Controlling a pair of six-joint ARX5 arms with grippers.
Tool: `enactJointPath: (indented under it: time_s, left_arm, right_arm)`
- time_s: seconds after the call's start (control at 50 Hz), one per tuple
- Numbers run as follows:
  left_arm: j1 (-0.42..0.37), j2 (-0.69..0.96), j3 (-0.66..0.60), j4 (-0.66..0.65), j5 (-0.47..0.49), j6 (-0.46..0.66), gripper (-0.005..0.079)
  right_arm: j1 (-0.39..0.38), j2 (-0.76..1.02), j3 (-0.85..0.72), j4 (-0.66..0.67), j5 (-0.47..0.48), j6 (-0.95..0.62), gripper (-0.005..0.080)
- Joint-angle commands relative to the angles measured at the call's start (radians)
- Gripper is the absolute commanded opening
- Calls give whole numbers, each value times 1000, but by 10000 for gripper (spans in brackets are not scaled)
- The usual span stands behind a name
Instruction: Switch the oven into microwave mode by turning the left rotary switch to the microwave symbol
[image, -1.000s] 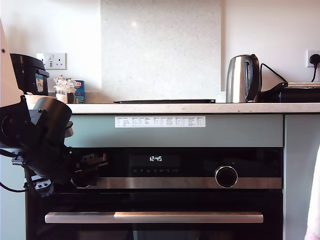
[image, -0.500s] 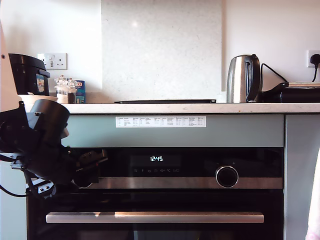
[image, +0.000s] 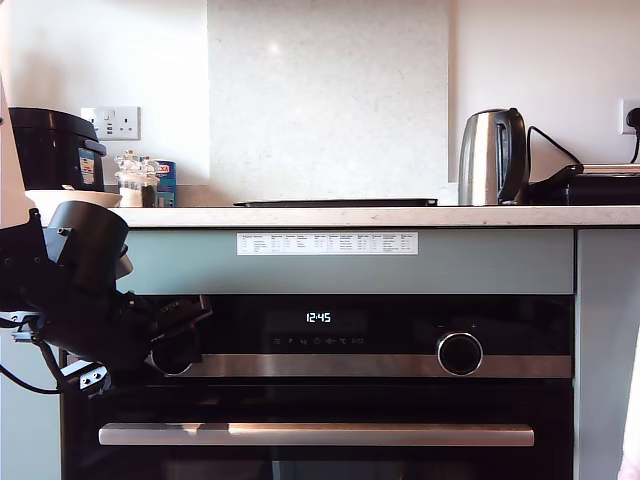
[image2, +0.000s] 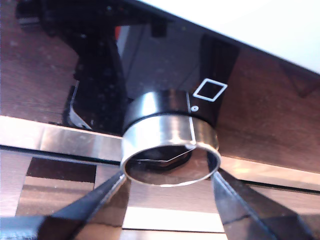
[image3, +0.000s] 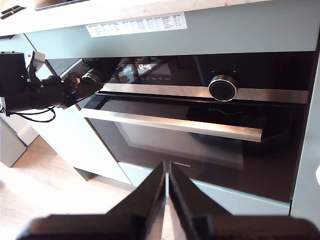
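The oven (image: 400, 330) is black glass with a steel strip, a display (image: 318, 317) reading 12:45 and a long bar handle (image: 315, 434). The left rotary switch (image2: 170, 135), a silver-rimmed knob under a small square outline (image2: 210, 90), sits between the fingers of my first gripper (image2: 167, 175), which press on both its sides. At the exterior view's left that gripper (image: 178, 340) covers most of the switch (image: 170, 360). My second gripper (image3: 167, 172) hangs shut and empty well in front of the oven, facing its door.
A second knob (image: 459, 353) with minus and plus marks is at the exterior view's right on the strip. On the countertop (image: 350, 216) stand a steel kettle (image: 492, 157), a black appliance (image: 50, 148) and small jars (image: 135, 175).
The whole scene has slid slightly to the right in the exterior view. The first arm's body sits a little lower and further left, while its gripper stays on the switch.
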Motion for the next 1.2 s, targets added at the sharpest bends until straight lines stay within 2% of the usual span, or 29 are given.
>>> enactJointPath:
  time_s: [0.0, 0.26, 0.58, 0.7, 0.8, 1.04, 1.18]
  left_arm:
    - [-14, -27, 24, 56, 20, -2, 447]
    - [-14, -86, 24, -94, 24, -2, 443]
    - [-6, -87, 25, -101, 20, -2, 443]
    - [1, -87, 25, -105, 65, -2, 442]
    - [-6, -89, 25, -95, 64, -2, 409]
    - [-23, -119, 24, -101, 64, -2, 415]
    - [-23, -132, 24, -110, 15, 0, 433]
  right_arm:
    - [5, 6, -10, 8, 0, -1, -12]
    - [5, 6, -10, 7, 0, -1, -12]
    - [5, 6, -10, 7, 0, 0, -12]
    - [5, 6, -10, 6, 0, 0, -12]
    - [5, 6, -10, 3, 0, 3, -12]
    - [5, 6, -10, 3, -1, 3, -12]
    - [5, 6, -10, 3, -1, 3, -12]
